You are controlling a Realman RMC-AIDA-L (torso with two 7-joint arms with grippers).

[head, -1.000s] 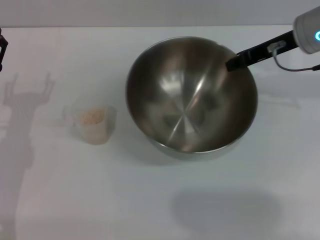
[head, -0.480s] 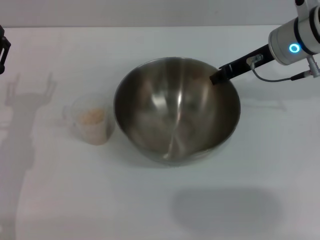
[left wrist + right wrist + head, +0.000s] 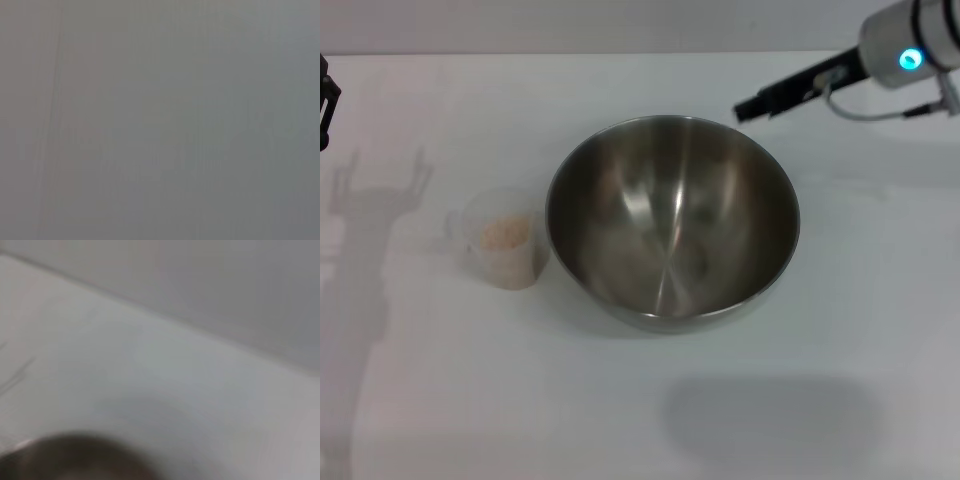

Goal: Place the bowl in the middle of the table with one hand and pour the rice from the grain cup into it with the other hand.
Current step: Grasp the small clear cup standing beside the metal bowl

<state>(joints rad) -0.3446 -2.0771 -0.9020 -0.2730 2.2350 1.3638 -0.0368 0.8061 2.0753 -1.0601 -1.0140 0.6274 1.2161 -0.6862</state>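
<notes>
Steel bowl (image 3: 672, 222) sits mid-table (image 3: 800, 400); right gripper (image 3: 748, 106), upper right, apparently released, grip unclear. Rice (image 3: 506, 232) remains unpoured in grain cup (image 3: 501, 238).

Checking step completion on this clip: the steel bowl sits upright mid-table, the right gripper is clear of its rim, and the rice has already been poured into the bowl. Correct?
Not quite. The head view shows the rice in the grain cup, which stands upright on the table beside the bowl; the bowl's inside is bare. The rest holds: the right gripper is off the rim.
</notes>
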